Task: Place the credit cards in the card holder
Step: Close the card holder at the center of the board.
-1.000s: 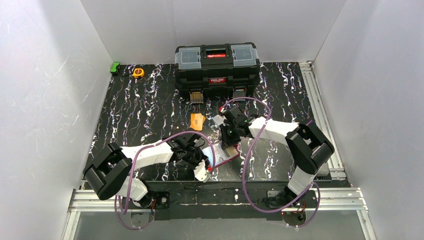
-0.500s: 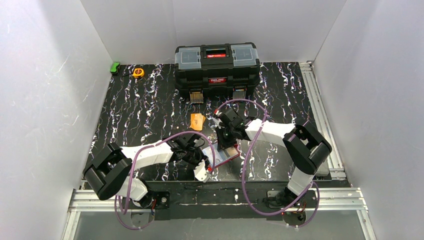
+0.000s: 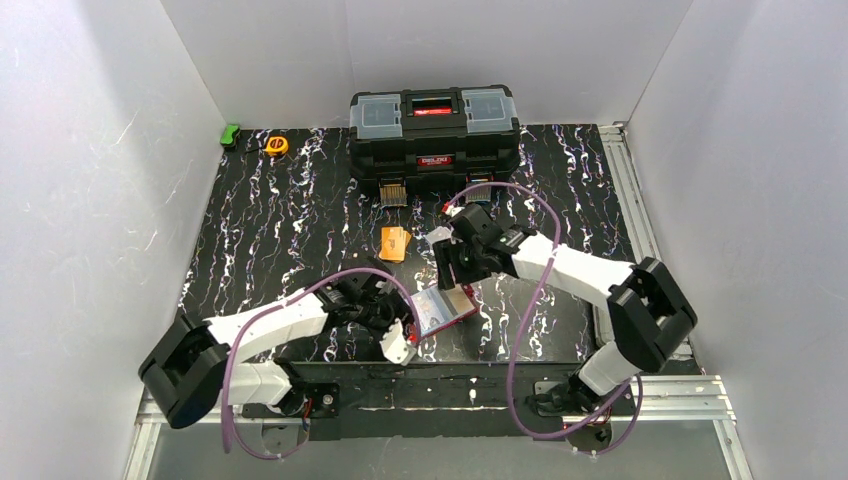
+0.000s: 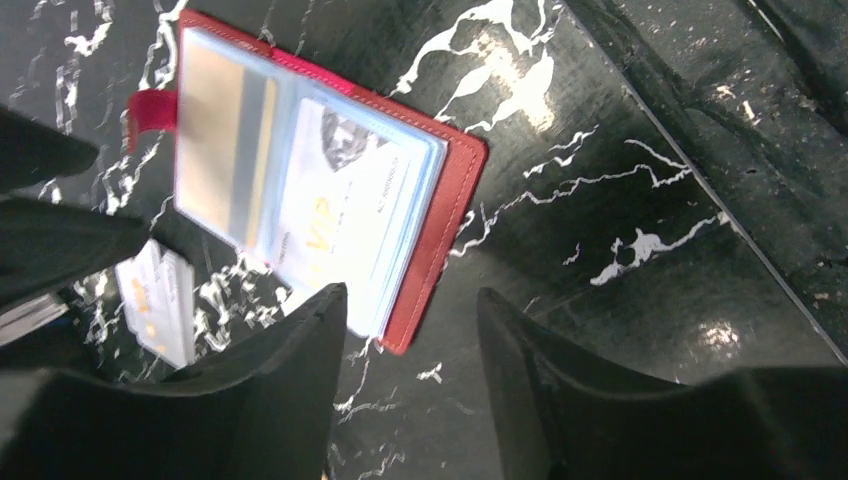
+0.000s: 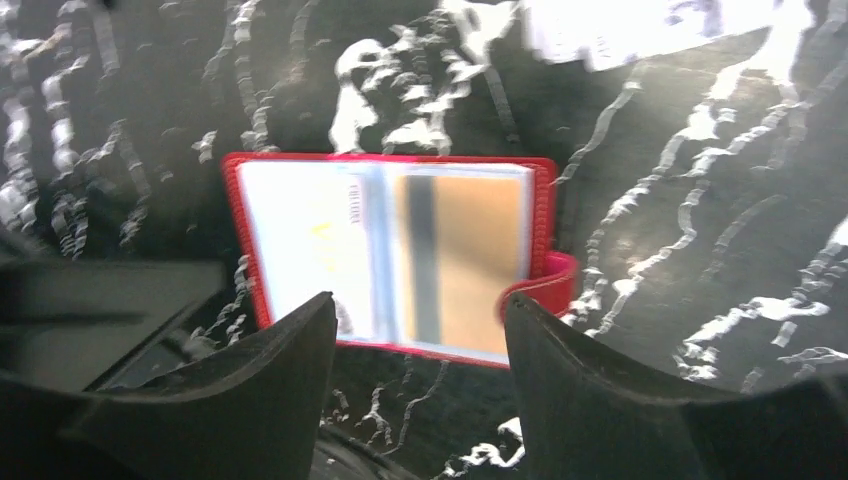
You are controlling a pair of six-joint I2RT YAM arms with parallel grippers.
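Note:
The red card holder (image 3: 445, 310) lies open on the black marbled table between both grippers. In the left wrist view the card holder (image 4: 455, 190) shows an orange card (image 4: 225, 130) and a whitish printed card (image 4: 340, 215) inside its clear pockets. My left gripper (image 4: 410, 300) is open just short of its corner, with nothing between the fingers. My right gripper (image 5: 418, 305) is open above the card holder (image 5: 240, 230), near its snap tab (image 5: 545, 285), and is also empty. Loose credit cards lie apart: an orange pile (image 3: 395, 243) and a whitish one (image 3: 437, 237). My left gripper (image 3: 398, 328) sits near-left of the holder and my right gripper (image 3: 455, 272) just beyond it.
A big black toolbox (image 3: 434, 135) stands at the back centre. A yellow tape measure (image 3: 276, 145) and a small green object (image 3: 230, 135) sit at the back left. The table's near edge runs close in front of the holder.
Both grippers have opened and let go of the card holder, which now lies open on the table. The right gripper has drawn back from it, and the left arm has shifted leftward.

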